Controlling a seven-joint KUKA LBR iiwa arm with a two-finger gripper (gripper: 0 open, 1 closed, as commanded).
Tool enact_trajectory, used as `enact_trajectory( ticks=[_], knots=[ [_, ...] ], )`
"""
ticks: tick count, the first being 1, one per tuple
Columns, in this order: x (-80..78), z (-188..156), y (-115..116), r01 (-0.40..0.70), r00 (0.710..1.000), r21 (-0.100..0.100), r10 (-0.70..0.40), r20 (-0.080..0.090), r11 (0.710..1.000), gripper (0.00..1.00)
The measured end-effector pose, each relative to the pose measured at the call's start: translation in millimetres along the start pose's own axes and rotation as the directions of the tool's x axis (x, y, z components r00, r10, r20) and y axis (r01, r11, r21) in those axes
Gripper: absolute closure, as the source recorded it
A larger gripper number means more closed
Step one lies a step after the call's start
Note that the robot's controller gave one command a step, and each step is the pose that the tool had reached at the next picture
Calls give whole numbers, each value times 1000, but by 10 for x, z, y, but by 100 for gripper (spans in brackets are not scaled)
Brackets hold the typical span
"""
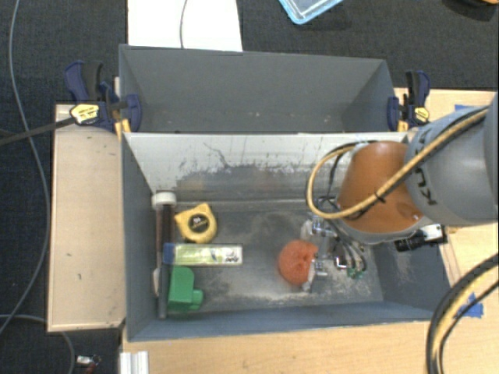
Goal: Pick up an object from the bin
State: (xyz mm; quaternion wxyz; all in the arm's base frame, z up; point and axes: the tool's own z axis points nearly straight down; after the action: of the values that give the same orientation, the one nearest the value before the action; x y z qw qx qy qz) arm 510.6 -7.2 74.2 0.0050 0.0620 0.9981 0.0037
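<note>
Bin floor [249, 236]: orange ball [294, 262] beside tool [322, 269]

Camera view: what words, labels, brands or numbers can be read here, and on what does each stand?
None can be quoted; nothing here reads clearly.
Pale flat box: green print on its label, too small to read.
Yellow tape measure: dark round face, no legible marking.
Grey arm: dark letters beside the cable, too blurred to read.

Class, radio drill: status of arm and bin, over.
Gripper low in bin, right side. Orange-red ball beside it, contact unclear. Yellow tape measure, green block far left, not obstructing.
</note>
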Motion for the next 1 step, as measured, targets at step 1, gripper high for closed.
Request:
enact_trajectory(
  ticks=[1],
  knots=[
    [-223, 38, 116, 16, 1000, -1, -16, 6, 1000, 100]
  ],
)
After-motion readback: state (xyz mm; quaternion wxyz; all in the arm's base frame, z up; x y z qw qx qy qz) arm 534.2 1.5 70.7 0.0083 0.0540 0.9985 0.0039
